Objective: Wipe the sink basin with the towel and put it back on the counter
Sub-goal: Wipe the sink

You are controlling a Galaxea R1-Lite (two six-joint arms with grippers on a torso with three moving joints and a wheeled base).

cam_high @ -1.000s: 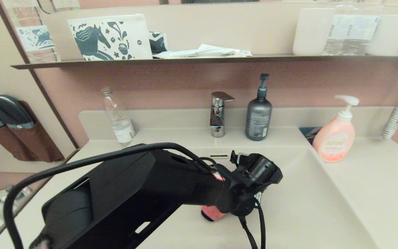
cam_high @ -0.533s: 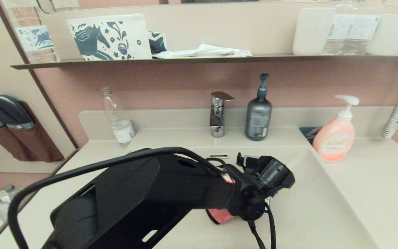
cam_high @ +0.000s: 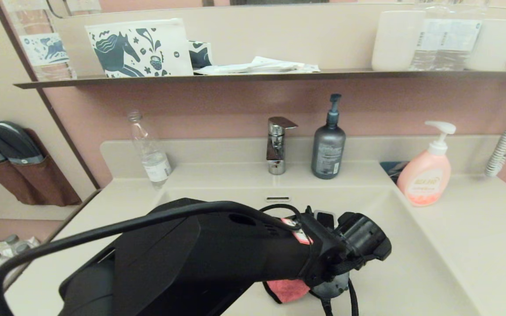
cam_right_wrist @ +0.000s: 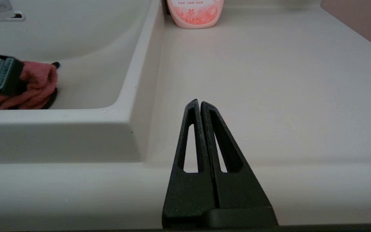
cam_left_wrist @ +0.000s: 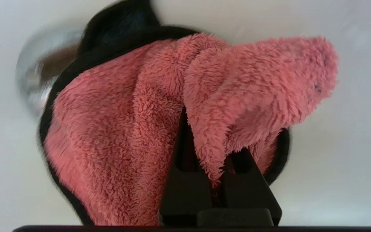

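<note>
The sink basin (cam_high: pixel 411 272) lies under the left hand (cam_left_wrist: pixel 217 180), which is clamped on the towel (cam_left_wrist: pixel 124 135) and presses it to the basin floor beside the chrome drain plug (cam_left_wrist: pixel 32 83). To wipe well, keep the cloth flat and sweep slowly, clear of the drain. Inside the basin is only the towel. The right hand (cam_right_wrist: pixel 200 106), closed and empty, is parked at the tabletop (cam_right_wrist: pixel 269 80) edge

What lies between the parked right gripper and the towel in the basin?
In the right wrist view, the sink basin's raised rim and bare counter separate the right gripper from the towel, which the left gripper holds.
</note>
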